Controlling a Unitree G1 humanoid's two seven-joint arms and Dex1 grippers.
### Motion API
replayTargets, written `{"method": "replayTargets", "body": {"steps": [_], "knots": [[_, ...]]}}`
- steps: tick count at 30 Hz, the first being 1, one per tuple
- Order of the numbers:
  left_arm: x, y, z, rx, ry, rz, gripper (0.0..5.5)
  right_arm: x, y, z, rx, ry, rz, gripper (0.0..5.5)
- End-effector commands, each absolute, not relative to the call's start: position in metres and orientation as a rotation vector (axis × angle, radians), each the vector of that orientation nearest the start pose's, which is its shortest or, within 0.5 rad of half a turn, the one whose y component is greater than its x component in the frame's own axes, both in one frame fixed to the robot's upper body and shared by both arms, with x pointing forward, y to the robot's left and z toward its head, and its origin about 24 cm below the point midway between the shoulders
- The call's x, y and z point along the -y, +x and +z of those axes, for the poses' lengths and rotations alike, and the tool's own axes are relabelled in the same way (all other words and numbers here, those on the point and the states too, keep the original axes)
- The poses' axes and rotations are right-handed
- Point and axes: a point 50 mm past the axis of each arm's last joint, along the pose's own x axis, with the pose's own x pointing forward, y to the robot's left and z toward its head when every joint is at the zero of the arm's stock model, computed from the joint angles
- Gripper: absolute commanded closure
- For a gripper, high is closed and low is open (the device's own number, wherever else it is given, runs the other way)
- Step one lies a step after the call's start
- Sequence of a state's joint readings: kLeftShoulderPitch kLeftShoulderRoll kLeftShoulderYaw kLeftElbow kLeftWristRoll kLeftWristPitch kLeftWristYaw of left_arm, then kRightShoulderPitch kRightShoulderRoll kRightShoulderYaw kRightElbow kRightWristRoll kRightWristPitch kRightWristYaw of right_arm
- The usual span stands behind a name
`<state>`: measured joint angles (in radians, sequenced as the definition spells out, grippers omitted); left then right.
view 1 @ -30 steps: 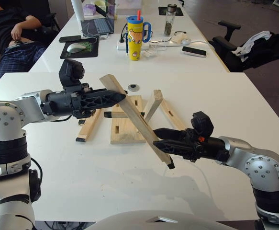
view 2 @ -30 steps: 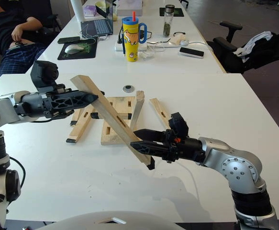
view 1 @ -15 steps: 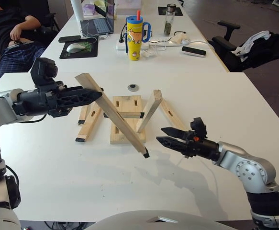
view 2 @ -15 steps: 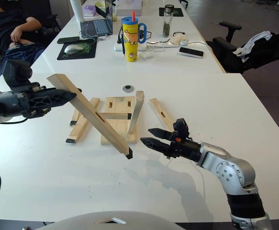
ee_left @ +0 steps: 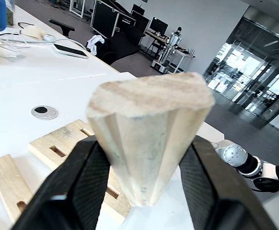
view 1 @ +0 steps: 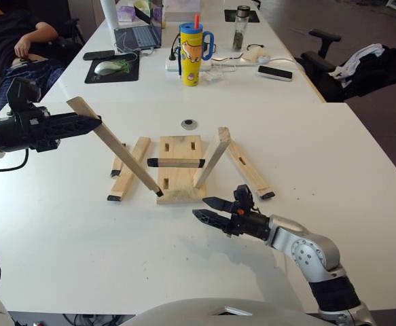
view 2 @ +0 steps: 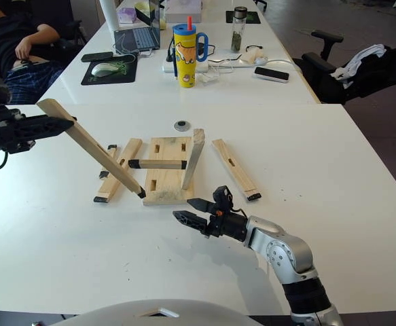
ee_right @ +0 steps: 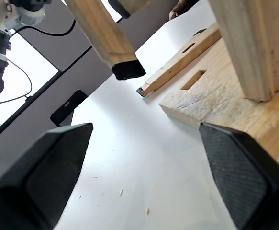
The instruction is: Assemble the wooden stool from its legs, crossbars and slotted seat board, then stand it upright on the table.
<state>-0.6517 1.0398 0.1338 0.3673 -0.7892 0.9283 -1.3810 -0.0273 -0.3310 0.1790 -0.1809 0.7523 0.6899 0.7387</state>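
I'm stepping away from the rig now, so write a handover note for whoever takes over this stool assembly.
Left tool shut on top end of held leg, which slants down, black-capped foot near the front left corner of the seat board.
Right tool open, empty, low over the table in front of the board.
The board lies flat; crossbar is held up above it, fitted to the second leg, which stands tilted on it; left spare leg and right spare leg lie flat beside it.
Done: second leg fitted in the board, one crossbar fitted to that leg.
Left: fit remaining legs and crossbars, stand stool upright.

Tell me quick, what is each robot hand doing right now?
Left gripper: shut on a wooden leg.
Right gripper: open, holding nothing.
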Motion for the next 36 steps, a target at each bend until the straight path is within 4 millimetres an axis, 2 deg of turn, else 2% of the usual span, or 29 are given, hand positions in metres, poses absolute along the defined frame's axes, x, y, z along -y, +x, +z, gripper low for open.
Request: {"method": "replayTargets", "body": {"steps": [1,7,12,16,23,29,36], "knots": [[-0.293,0.285,0.228,-0.316,-0.221,-1.101,3.42,0.099,0.223,0.043,-0.495,0.545,1.106,1.40],[-0.291,0.291,0.226,-0.294,-0.175,-1.086,3.42,0.092,0.221,0.037,-0.557,0.615,1.099,1.40],[-0.289,0.299,0.224,-0.223,-0.171,-1.062,3.42,0.092,0.225,0.028,-0.597,0.588,1.066,1.40],[-0.288,0.303,0.224,-0.185,-0.160,-1.054,3.42,0.103,0.234,0.029,-0.572,0.547,0.995,1.40],[-0.290,0.299,0.213,-0.216,-0.132,-1.047,3.42,0.125,0.251,0.030,-0.538,0.512,0.891,1.40],[-0.283,0.303,0.212,-0.143,-0.098,-1.033,3.42,0.139,0.255,0.027,-0.530,0.479,0.843,1.40],[-0.272,0.299,0.202,-0.107,-0.087,-1.030,3.42,0.138,0.268,0.035,-0.463,0.511,0.803,1.40]]}}
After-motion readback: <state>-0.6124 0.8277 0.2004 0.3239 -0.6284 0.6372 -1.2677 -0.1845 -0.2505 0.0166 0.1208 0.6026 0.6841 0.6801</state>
